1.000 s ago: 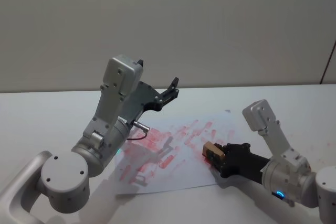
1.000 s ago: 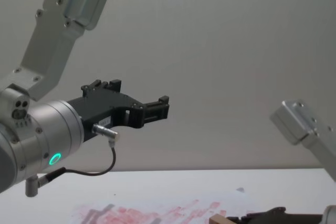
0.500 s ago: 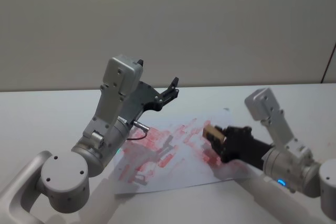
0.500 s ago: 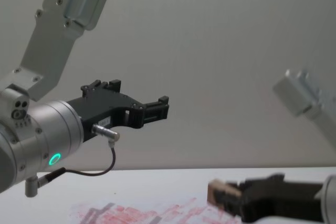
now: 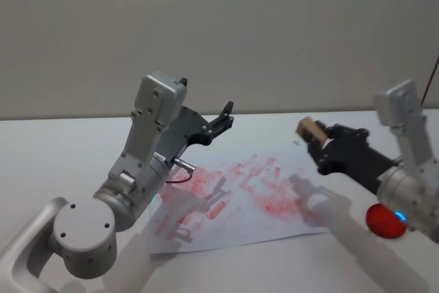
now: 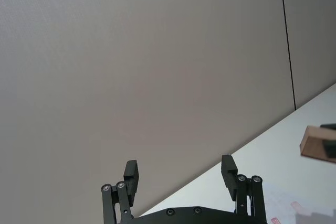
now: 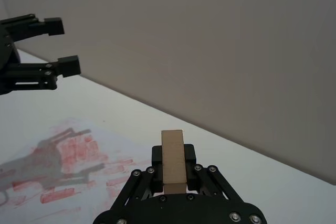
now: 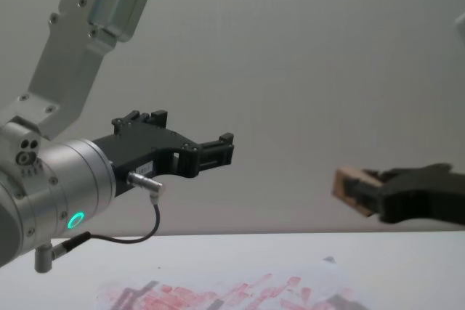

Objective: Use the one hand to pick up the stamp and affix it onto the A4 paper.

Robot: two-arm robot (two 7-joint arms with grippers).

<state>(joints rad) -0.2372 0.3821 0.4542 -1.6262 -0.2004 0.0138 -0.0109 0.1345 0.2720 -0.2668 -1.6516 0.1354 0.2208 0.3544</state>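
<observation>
Risen off the A4 paper (image 5: 240,228) just now, the right claw (image 5: 316,139) pinches the stamp (image 5: 309,127); the left claw (image 5: 225,114) idles agape.

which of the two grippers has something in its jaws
The right gripper: it is shut on the tan stamp, held clear of the A4 paper. The left gripper is open and empty.

No legible writing anywhere.
The red ink prints (image 5: 273,202) on the A4 paper (image 5: 230,230), lower middle of the head view, are smeared bars with no letters or numbers that can be made out; the stamp (image 5: 310,128) shows plain wood faces.
</observation>
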